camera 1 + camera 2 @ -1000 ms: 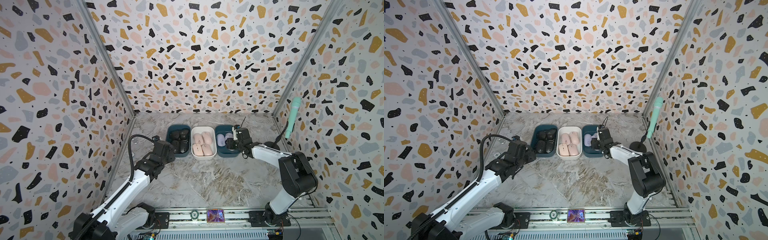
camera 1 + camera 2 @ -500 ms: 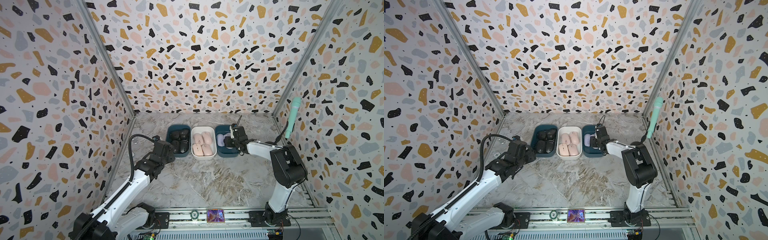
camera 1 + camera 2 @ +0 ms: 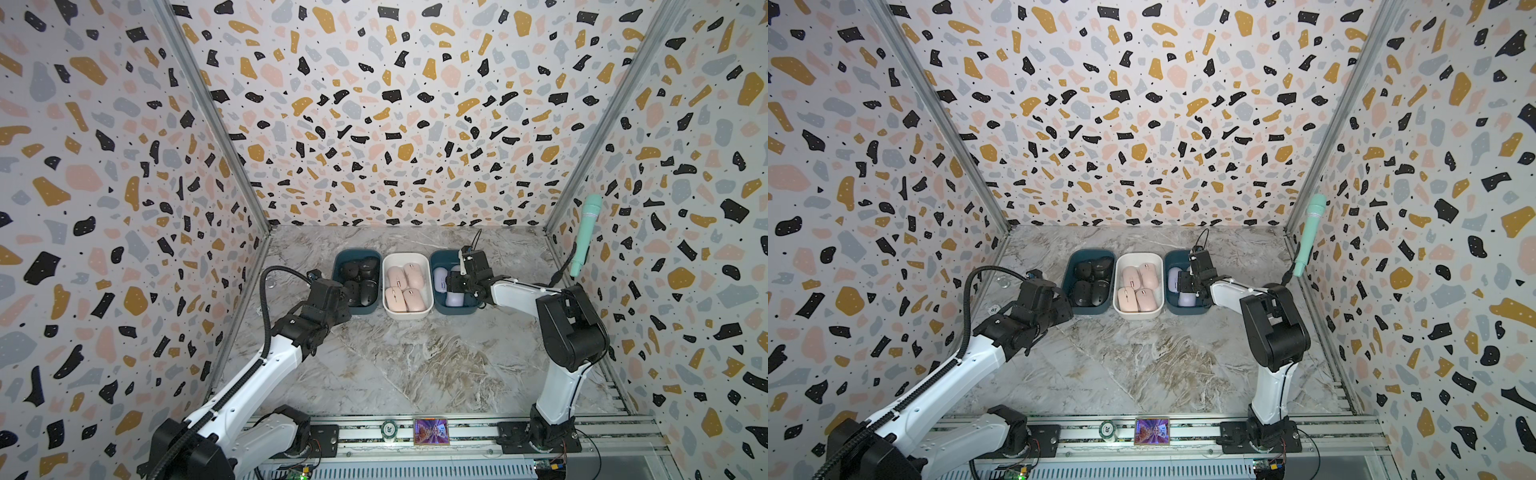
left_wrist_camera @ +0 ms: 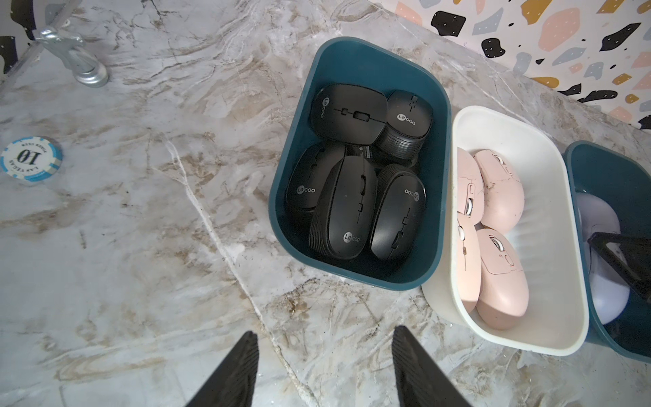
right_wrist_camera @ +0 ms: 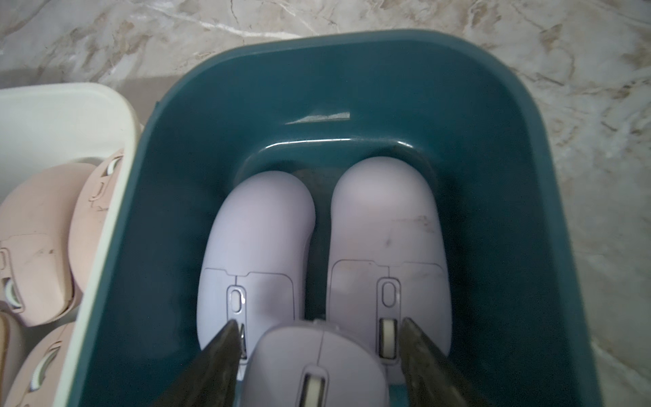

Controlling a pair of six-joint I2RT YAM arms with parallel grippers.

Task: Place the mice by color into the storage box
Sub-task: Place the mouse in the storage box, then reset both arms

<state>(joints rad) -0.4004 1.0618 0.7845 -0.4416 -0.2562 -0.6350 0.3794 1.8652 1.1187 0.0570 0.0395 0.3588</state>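
I work on a grey marble-patterned tabletop (image 3: pixel 395 365) veined with brown. It is boxed in on three sides by white terrazzo-patterned walls (image 3: pixel 374 124) flecked black, ochre, pink and grey.

Farthest left on the marble lies one blue-and-white poker chip (image 4: pixel 30 160). My left gripper (image 4: pixel 324 366) hangs over bare marble near the bins, its fingers spread with nothing between them.

Three bins stand close together in a row towards the back wall.
- **Left:** the dark teal plastic bin (image 4: pixel 352 60) holds the matte black oval mice (image 4: pixel 347 208). I count five, packed tightly and partly overlapping.
- **Middle:** the white plastic bin (image 4: pixel 528 148) holds four pale pink oval mice (image 4: pixel 503 278), two by two.
- **Right:** the second dark teal plastic bin (image 5: pixel 493 176) holds three lavender oval mice (image 5: pixel 257 246). Two lie side by side, and the third lavender mouse (image 5: pixel 317 366) overlaps their wheel ends.

My right gripper (image 5: pixel 318 322) reaches into this last bin. Its fingers are parted either side of that third mouse, with a thin gap showing on each side, so they are not pinching it.

By the right wall stands one mint-green microphone (image 3: pixel 586 232), tilted.
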